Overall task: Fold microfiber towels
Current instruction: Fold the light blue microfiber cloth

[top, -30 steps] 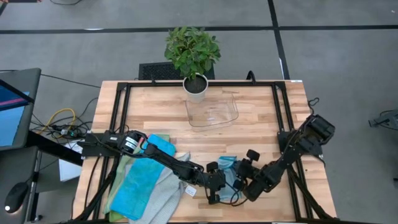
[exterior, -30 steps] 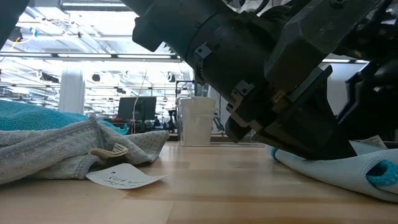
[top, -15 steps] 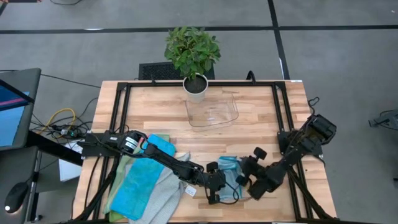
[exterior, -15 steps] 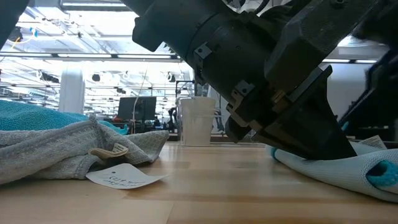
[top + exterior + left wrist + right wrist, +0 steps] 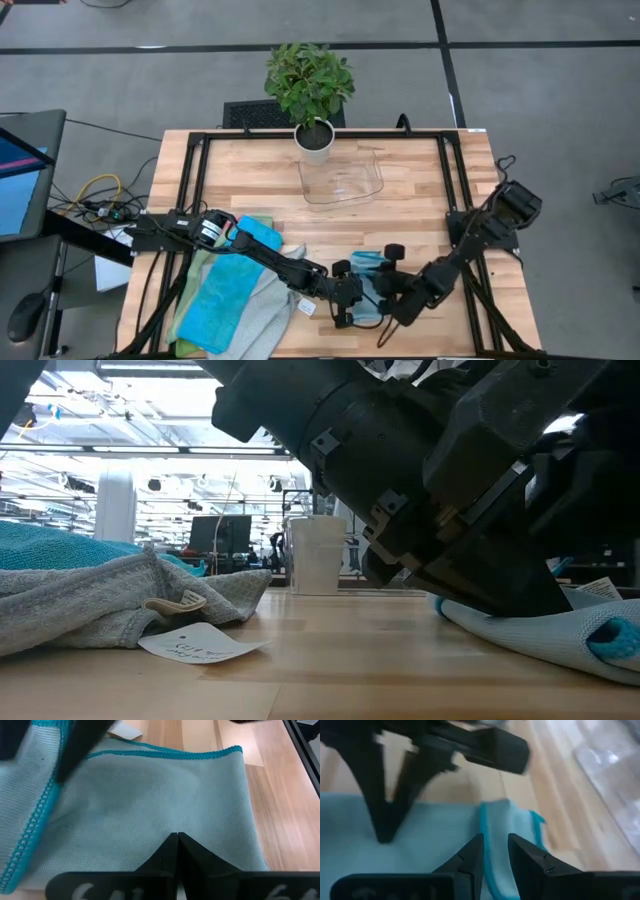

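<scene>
A light grey microfiber towel with teal edging (image 5: 367, 270) lies flat near the table's front edge, also seen in the low view (image 5: 560, 632). My left gripper (image 5: 358, 297) is shut, its tips down on this towel (image 5: 150, 800). My right gripper (image 5: 382, 303) comes in from the right at the towel's near right part. Its fingers stand close together with the teal edge (image 5: 487, 827) between them. More towels lie heaped at the front left: bright blue (image 5: 225, 300), grey (image 5: 265, 318) and green (image 5: 200, 272). My left gripper presses its shut fingertips (image 5: 177, 840) down on the towel's flat middle, slanting down from the table's left; the cloth lies on the wood under them. My right gripper has the towel's teal-stitched edge (image 5: 490, 840) between its two part-open fingers, slanting down from the right. One layer or several, I cannot tell. The rest of the towel lies on the table.
A white pot with a green plant (image 5: 313, 135) stands at the far edge, and a clear plastic tray (image 5: 345, 182) lies just in front of it. A paper tag (image 5: 307, 308) lies beside the grey towel. Black frame rails run along the table's sides.
My right gripper drew back a little toward the table's right edge, rolled its wrist, then came back left to the towel beside my left gripper. The towel's main part stayed flat on the table.
</scene>
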`<control>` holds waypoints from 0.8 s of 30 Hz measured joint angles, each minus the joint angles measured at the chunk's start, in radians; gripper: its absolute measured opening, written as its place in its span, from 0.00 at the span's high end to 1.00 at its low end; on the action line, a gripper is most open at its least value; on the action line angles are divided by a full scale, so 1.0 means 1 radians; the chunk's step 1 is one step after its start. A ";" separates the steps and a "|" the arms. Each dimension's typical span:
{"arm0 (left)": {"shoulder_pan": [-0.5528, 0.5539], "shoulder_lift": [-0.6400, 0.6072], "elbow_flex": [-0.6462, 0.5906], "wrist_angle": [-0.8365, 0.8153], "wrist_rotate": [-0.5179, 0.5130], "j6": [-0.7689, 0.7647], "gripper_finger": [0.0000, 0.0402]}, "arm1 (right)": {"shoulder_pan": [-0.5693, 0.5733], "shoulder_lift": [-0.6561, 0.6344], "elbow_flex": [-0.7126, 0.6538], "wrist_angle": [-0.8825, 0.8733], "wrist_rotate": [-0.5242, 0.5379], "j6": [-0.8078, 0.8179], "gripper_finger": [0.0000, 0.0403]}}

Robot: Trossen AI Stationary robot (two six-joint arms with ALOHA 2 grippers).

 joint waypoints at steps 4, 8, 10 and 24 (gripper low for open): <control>0.000 0.000 0.000 0.000 -0.004 0.000 1.00 | -0.043 0.000 -0.034 0.110 -0.087 -0.076 0.72; 0.000 0.000 0.000 0.000 -0.004 0.000 1.00 | -0.073 0.000 -0.075 0.143 -0.120 -0.074 0.72; 0.000 0.000 0.000 -0.001 -0.005 0.000 1.00 | -0.086 0.000 -0.084 0.144 -0.122 -0.074 0.72; 0.000 0.000 0.000 -0.001 -0.012 -0.006 1.00 | -0.135 0.000 -0.086 0.140 -0.203 -0.051 0.96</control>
